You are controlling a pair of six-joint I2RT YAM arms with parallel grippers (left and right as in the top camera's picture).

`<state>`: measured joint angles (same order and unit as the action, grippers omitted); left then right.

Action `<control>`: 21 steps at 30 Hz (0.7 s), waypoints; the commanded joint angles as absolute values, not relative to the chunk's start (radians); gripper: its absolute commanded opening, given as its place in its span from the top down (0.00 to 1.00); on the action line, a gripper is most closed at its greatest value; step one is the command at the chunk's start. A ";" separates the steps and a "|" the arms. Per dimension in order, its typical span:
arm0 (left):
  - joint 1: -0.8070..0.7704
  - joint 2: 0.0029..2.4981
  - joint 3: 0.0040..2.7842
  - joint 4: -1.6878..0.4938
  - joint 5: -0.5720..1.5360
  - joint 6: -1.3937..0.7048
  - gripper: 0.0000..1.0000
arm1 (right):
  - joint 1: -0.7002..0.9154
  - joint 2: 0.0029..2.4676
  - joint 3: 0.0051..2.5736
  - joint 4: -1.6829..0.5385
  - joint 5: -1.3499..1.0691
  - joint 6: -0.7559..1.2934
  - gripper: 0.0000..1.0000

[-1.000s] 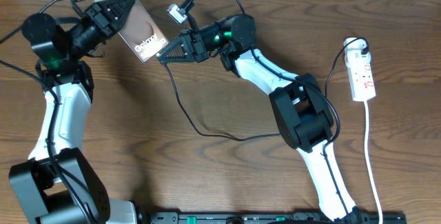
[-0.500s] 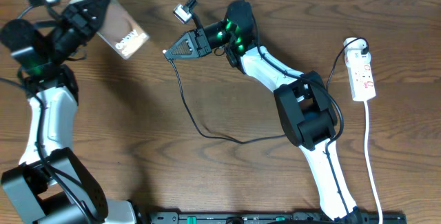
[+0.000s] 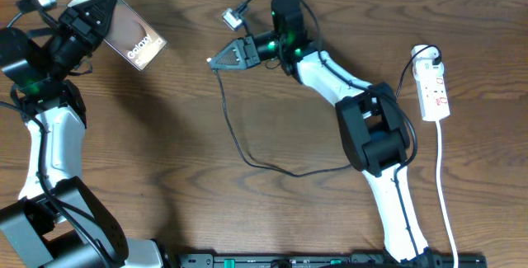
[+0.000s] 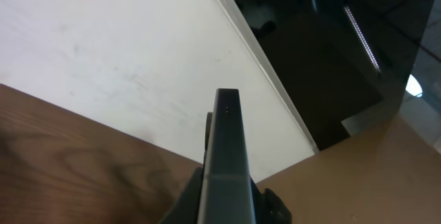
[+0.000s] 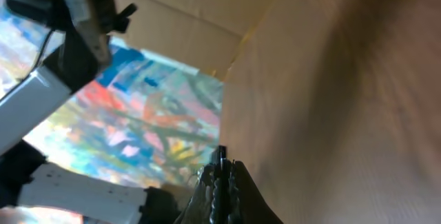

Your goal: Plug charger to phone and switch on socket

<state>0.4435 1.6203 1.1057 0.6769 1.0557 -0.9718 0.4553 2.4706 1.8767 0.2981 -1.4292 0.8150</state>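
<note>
My left gripper [image 3: 92, 14] is shut on the phone [image 3: 125, 31], a mirrored silver slab with "Galaxy" lettering, held tilted above the table's far left. In the left wrist view the phone [image 4: 226, 156] shows edge-on between the jaws [image 4: 227, 198]. My right gripper [image 3: 219, 60] is shut on the plug tip of the charger [image 3: 234, 140], a thin black cable that loops down over the table and back up toward the socket. The tip [image 5: 220, 160] pokes out of the shut jaws [image 5: 222, 182] in the right wrist view. Phone and plug tip are well apart. The socket [image 3: 434, 91] lies at the right.
The socket's white cord [image 3: 446, 194] runs down the right side toward the front edge. A black bar [image 3: 330, 260] lies along the table's front edge. The right arm's base [image 3: 375, 140] stands right of centre.
My left arm has carried the phone left, away from the plug. My right gripper has drawn back right with the charger tip, so the gap between them has widened.
</note>
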 commanded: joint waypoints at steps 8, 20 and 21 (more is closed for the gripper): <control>0.445 1.601 1.117 0.688 1.065 -0.981 0.93 | 0.387 2.440 1.888 -0.062 -1.165 0.442 0.99; 0.445 1.601 1.117 0.614 1.065 -0.916 0.92 | 0.347 2.425 1.928 -0.564 -0.544 0.231 0.99; 0.445 1.601 1.117 0.603 1.065 -0.907 0.93 | 0.344 2.417 1.940 -0.598 -0.506 0.221 0.99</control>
<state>0.4435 1.6203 1.1057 0.6220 1.0557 -0.9531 0.3683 2.4691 1.8908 -0.5198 -0.7319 0.3115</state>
